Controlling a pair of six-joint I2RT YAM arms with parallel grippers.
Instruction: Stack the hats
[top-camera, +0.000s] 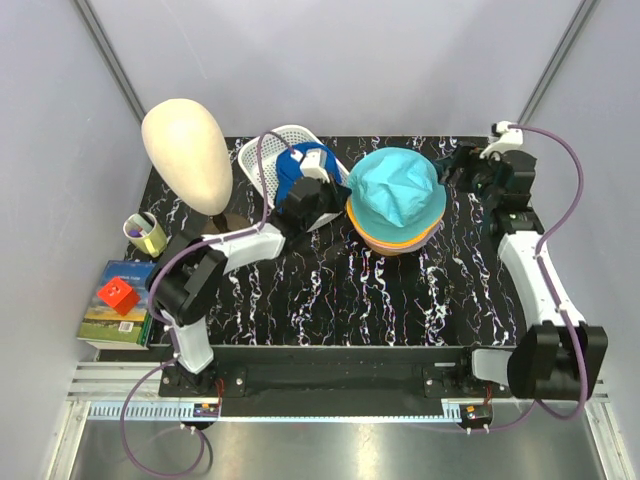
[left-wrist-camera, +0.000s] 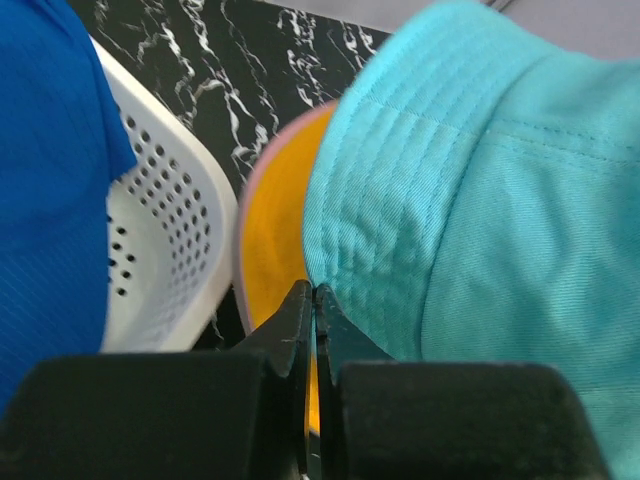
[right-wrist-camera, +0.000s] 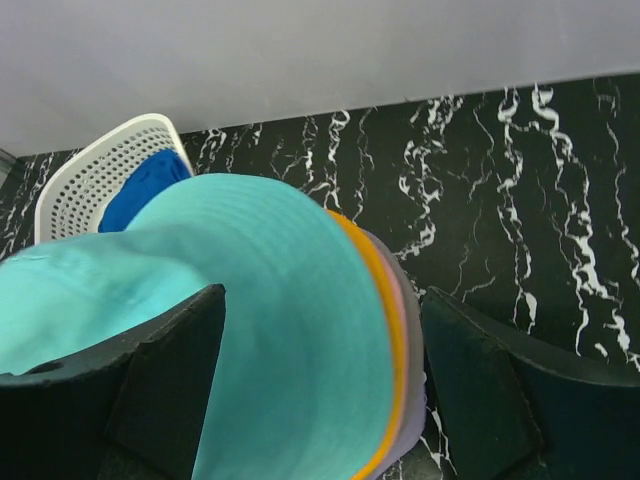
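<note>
Teal hat (right-wrist-camera: 290, 320) atop stacked hats (right-wrist-camera: 392, 340), ahead of the wide-spread hand (right-wrist-camera: 322, 385); blue hat (right-wrist-camera: 145, 185) in basket (right-wrist-camera: 80, 190) beyond

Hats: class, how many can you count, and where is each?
5: teal hat on top at centre, with orange-yellow hat, pink hat and lavender hat rims beneath it; royal-blue hat lies in the white basket. Others may be hidden.

The teal hat (top-camera: 397, 188) has rows of matching stitching around its brim. Below it show the brims of an orange-yellow hat (left-wrist-camera: 275, 250), a pink hat (right-wrist-camera: 405, 310) and a lavender hat (right-wrist-camera: 412, 430). A royal-blue hat (top-camera: 291, 165) lies in a white basket (top-camera: 258, 160) dotted with small round holes. The counter (top-camera: 340, 290) is black with white marble veining, the mannequin head (top-camera: 187, 150) plain cream and the cube (top-camera: 118, 295) bright red.
</note>
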